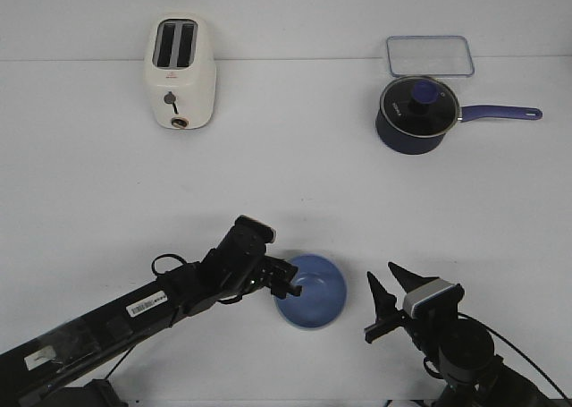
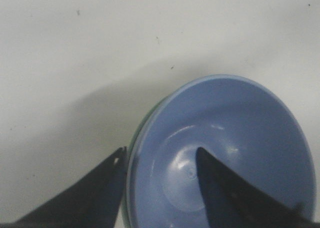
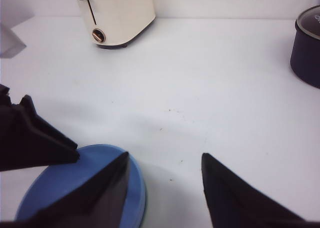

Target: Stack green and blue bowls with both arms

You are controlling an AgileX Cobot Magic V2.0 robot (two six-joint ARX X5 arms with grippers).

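Front view: the blue bowl (image 1: 311, 292) lies at lower centre of the frame on the white table (image 1: 286, 174). The left gripper (image 1: 288, 280) reaches in from the lower left, its fingers straddling the bowl's left rim. The right gripper (image 1: 386, 301) stands just right of the bowl, apart from it, fingers spread and holding nothing.

Left wrist view: one finger (image 2: 220, 188) sits inside the blue bowl (image 2: 235, 153), the other outside the rim (open around the wall). Only here does a thin sliver of the green bowl (image 2: 134, 138) show beneath the blue one's edge, so the two are nested.

Right wrist view: toaster (image 3: 116, 15) at upper left, saucepan (image 3: 306, 45) at right edge. The front view alone shows a clear container (image 1: 430, 55) behind the saucepan.
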